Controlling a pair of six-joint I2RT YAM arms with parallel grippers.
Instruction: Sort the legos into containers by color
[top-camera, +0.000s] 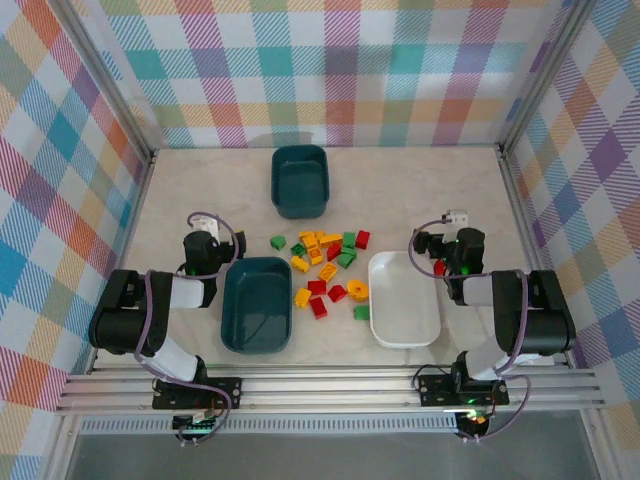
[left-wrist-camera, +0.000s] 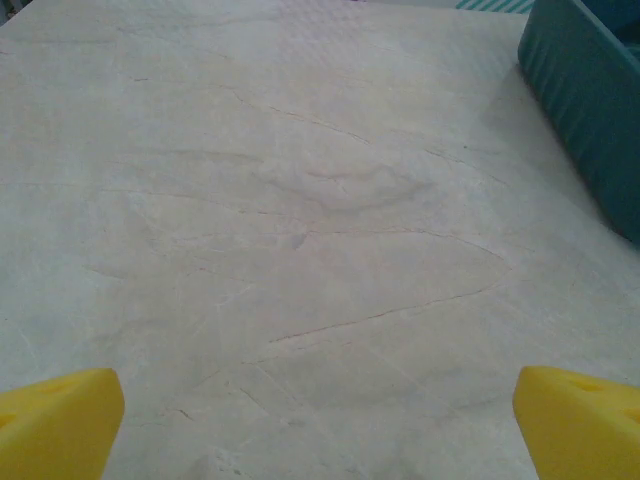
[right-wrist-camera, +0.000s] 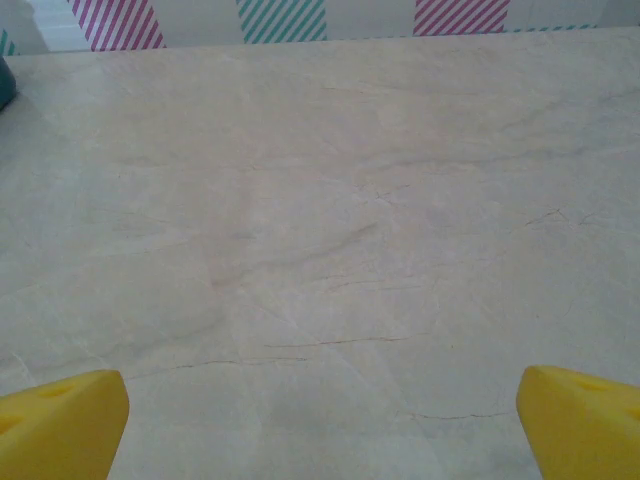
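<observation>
The legos lie loose in a red, yellow-orange and green cluster at mid-table, none inside a tub. One dark teal container stands behind them, another to their left, and a white one to their right. My left gripper sits left of the near teal tub, open over bare table, its yellow fingertips far apart. My right gripper is beside the white tub's far right corner, also open over bare table, with nothing between its fingertips.
A teal tub wall fills the right edge of the left wrist view. Plaid walls and metal posts close in the table on three sides. A small red piece sits by the right wrist.
</observation>
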